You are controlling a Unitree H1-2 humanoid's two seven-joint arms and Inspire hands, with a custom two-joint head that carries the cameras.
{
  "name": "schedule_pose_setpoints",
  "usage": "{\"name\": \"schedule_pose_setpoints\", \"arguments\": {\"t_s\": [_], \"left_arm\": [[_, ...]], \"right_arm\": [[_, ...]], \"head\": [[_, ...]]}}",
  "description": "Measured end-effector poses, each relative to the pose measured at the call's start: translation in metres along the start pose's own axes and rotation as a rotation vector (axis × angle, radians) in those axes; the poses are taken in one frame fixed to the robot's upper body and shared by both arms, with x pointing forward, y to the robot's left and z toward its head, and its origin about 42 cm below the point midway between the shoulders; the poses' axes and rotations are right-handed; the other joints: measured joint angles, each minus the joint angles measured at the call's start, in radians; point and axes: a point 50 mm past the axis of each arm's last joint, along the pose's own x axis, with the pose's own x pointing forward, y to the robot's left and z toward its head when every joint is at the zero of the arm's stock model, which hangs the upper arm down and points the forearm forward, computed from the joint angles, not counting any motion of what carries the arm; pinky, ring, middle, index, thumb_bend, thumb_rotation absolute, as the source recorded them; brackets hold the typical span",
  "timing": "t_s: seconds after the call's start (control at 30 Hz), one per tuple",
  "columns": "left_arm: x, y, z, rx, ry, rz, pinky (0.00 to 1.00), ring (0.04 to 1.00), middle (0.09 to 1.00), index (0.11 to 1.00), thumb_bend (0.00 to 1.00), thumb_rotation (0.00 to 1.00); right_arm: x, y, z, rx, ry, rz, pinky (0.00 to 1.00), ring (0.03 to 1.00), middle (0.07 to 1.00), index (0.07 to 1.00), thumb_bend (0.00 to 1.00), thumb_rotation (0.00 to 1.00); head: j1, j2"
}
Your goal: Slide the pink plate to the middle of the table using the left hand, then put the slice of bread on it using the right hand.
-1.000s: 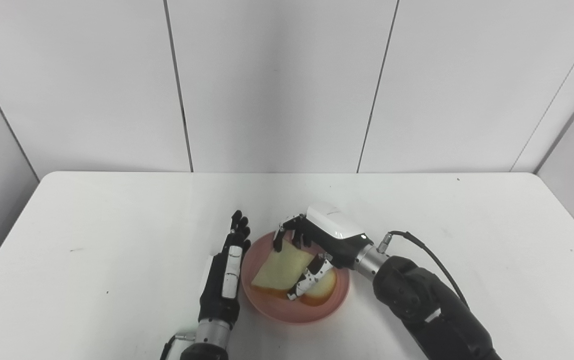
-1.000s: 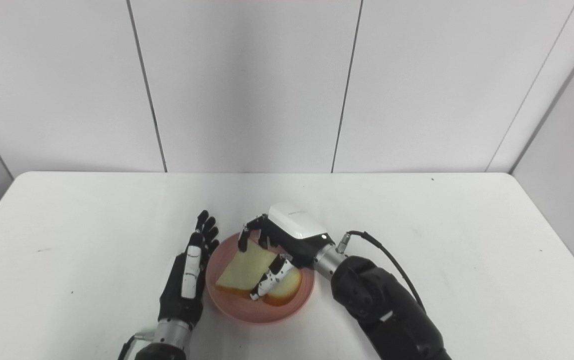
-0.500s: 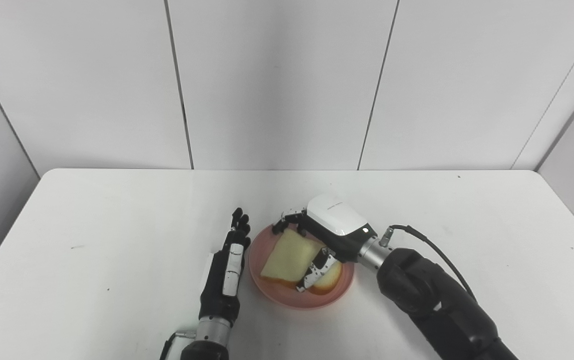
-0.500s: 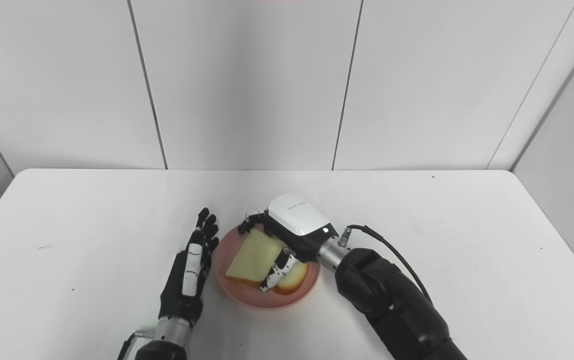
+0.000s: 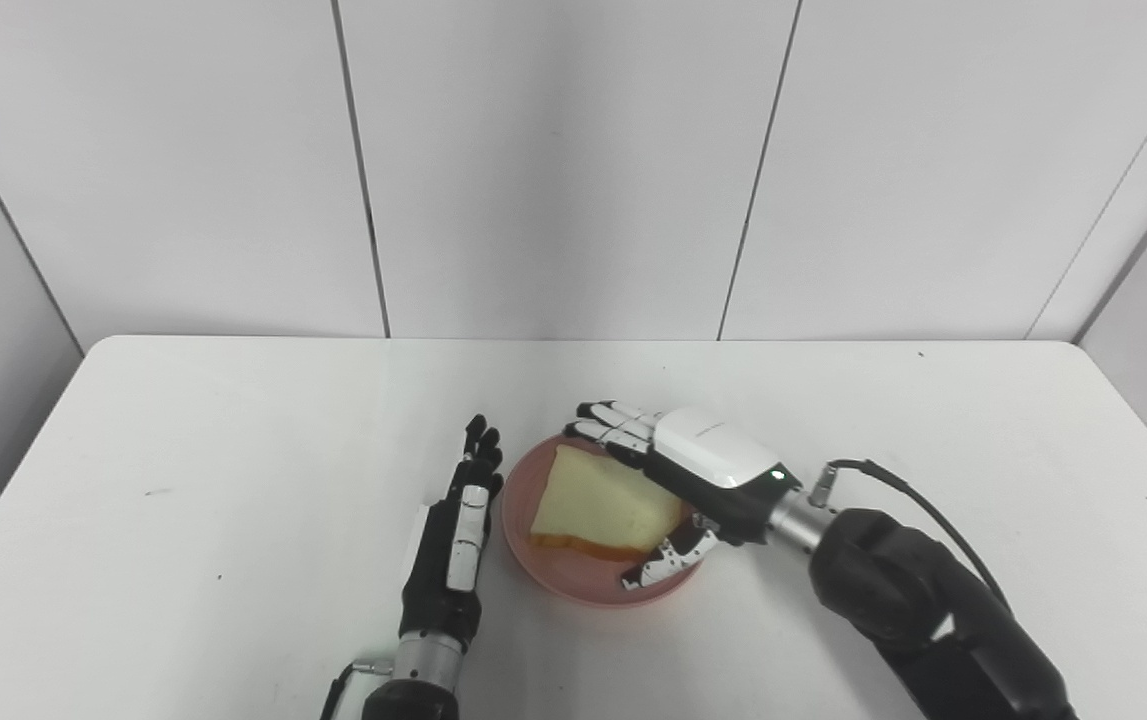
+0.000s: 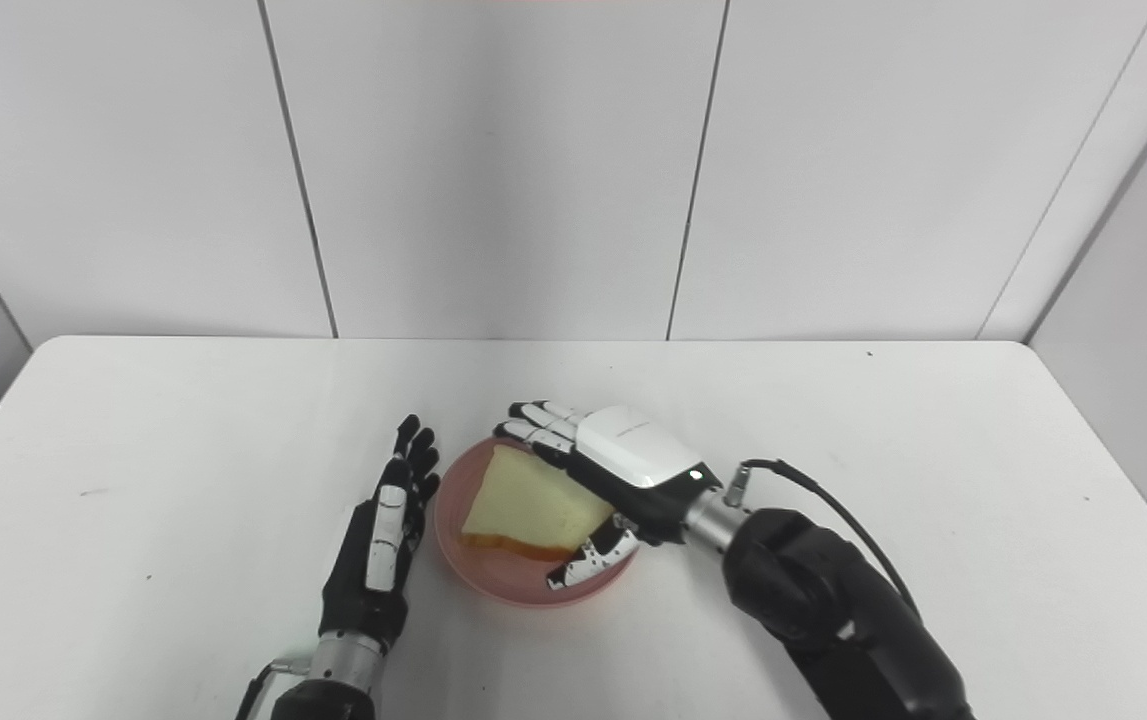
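Near the middle of the white bench point(image 5: 233, 450) sits the pink plate point(image 5: 533, 550), holding the slice of bread point(image 5: 598, 505). The right hand point(image 5: 708, 475) hovers at its right rim, fingers point(image 5: 613, 425) spread, gripping nothing. The left hand point(image 5: 453, 545) is held on edge just beside the plate, fingers straight, empty.

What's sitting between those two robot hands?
In both views, the round pink plate with the pale bread slice lies between the open left hand and open right hand.

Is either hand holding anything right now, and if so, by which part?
Nothing is held. The right hand is open beside the bread on the pink plate; the left hand is open.
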Motion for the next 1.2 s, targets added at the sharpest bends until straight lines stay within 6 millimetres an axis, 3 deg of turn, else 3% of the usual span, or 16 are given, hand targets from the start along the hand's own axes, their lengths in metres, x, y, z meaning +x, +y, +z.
{"name": "schedule_pose_setpoints", "arguments": {"t_s": [0.27, 0.4, 0.5, 0.67, 0.83, 1.07, 1.2], "left_arm": [[0.000, 0.004, 0.002, -0.003, 0.009, 0.013, 1.00, 1.000, 1.000, 0.980, 0.75, 1.00], [-0.001, 0.007, 0.004, -0.010, 0.013, 0.015, 1.00, 1.000, 1.000, 0.989, 0.76, 1.00], [-0.001, 0.011, 0.005, -0.006, 0.015, 0.016, 1.00, 1.000, 1.000, 0.982, 0.75, 1.00], [-0.002, 0.018, 0.006, 0.010, 0.014, 0.022, 1.00, 1.000, 0.996, 0.981, 0.75, 1.00], [-0.003, 0.020, 0.006, 0.014, 0.000, 0.026, 1.00, 1.000, 1.000, 0.998, 0.75, 1.00], [-0.006, 0.033, 0.006, 0.035, -0.011, 0.025, 1.00, 1.000, 1.000, 1.000, 0.74, 1.00], [-0.006, 0.036, 0.005, 0.016, -0.016, 0.032, 1.00, 1.000, 1.000, 1.000, 0.73, 1.00]], "right_arm": [[-0.022, 0.003, -0.002, 0.143, 0.023, -0.085, 0.97, 1.000, 1.000, 1.000, 0.75, 0.25], [-0.031, 0.009, -0.009, 0.233, 0.059, -0.165, 0.94, 1.000, 1.000, 1.000, 0.73, 0.34], [-0.038, 0.022, -0.020, 0.339, 0.103, -0.233, 0.97, 1.000, 1.000, 1.000, 0.69, 0.46], [-0.050, 0.046, -0.034, 0.484, 0.167, -0.283, 0.99, 1.000, 1.000, 1.000, 0.71, 0.54], [-0.044, 0.057, -0.029, 0.679, 0.181, -0.451, 1.00, 1.000, 1.000, 1.000, 0.70, 0.79], [-0.033, 0.078, -0.018, 1.006, 0.169, -0.631, 1.00, 1.000, 1.000, 1.000, 0.72, 0.87], [-0.034, 0.084, -0.017, 1.084, 0.182, -0.685, 1.00, 1.000, 1.000, 1.000, 0.70, 0.88]], "head": [[-0.012, -0.003], [-0.015, -0.002], [-0.017, -0.003], [-0.014, -0.005], [-0.017, -0.008], [-0.038, -0.018], [-0.043, -0.028]]}}
